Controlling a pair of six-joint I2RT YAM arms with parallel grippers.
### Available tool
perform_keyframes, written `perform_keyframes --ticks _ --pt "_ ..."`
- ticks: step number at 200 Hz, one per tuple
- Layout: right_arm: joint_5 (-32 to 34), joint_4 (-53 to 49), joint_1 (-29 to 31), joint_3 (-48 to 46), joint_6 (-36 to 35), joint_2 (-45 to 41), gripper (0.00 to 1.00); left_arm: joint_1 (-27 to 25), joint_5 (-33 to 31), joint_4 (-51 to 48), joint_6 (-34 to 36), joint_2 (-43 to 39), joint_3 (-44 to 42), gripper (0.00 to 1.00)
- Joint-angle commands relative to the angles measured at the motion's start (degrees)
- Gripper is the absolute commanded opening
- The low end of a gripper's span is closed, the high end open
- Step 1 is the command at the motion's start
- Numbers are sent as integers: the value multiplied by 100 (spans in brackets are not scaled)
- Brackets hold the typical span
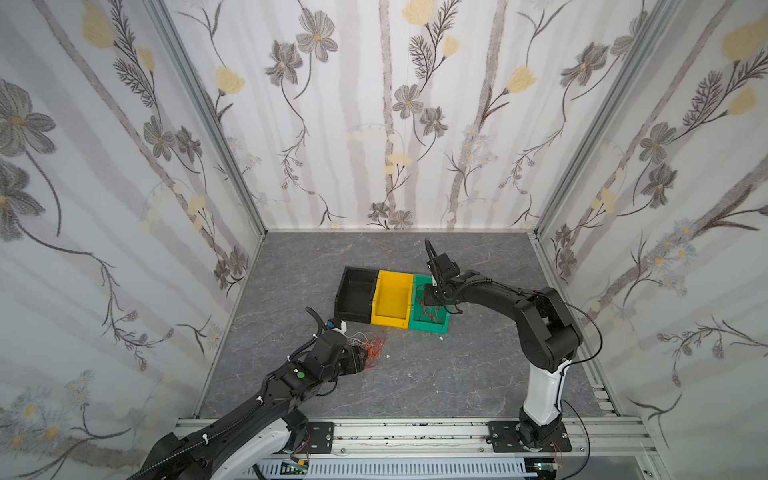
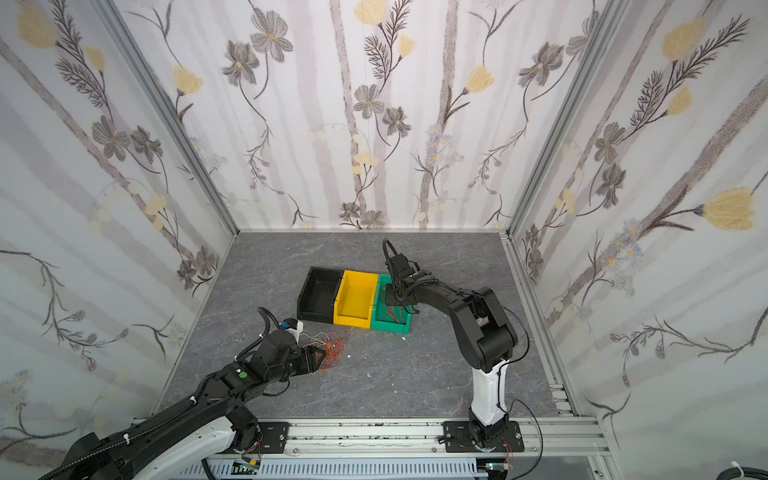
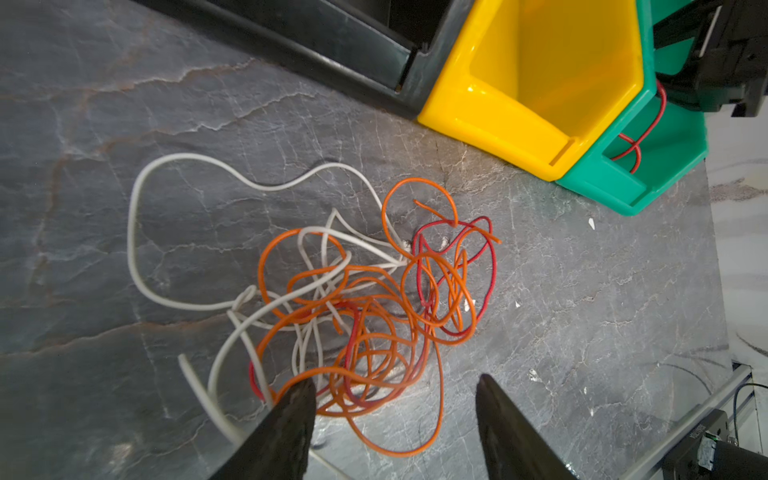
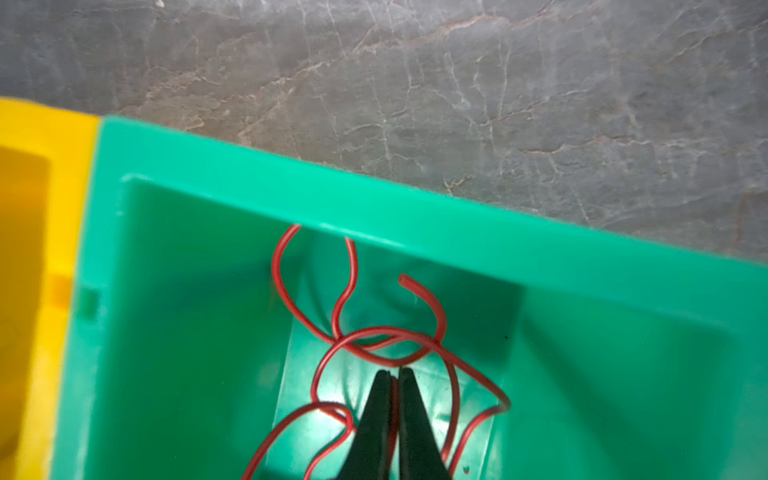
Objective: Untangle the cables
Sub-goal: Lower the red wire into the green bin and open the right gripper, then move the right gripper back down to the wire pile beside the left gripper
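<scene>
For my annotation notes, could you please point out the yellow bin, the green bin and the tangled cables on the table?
yellow bin (image 1: 392, 297), in a top view, bare floor.
green bin (image 4: 415, 216), right wrist view, rim.
tangled cables (image 3: 370, 328), left wrist view, middle of the knot.

Red, orange, white cables (image 3: 353, 311); black, yellow, green bins (image 1: 394, 275); grey veined tabletop (image 1: 415, 374).

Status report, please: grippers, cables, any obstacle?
Left gripper open at tangle. Right gripper shut on red cable inside green bin. No obstacle seen.
</scene>
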Motion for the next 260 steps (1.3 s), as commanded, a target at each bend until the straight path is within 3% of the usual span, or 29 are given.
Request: perform_keyframes --ticks 1,61,95,159,231,260 --pt "103 -204 10 53 -104 -298 23 -3 -70 34 -62 11 16 63" --pt "130 -446 7 70 -254 -796 30 1 -55 -16 -74 3 89 62" --pt "33 -509 -9 71 -349 -1081 47 2 -102 -127 -58 22 156 63" --pt "-88 -763 -79 64 -562 -1541 61 -1 -117 -136 -84 68 166 62" --pt "-532 -740 -29 -380 -629 -2381 62 0 -25 352 -119 603 57 60" --pt "-993 -509 173 -704 -500 -2475 62 -12 77 712 -143 874 -26 51"
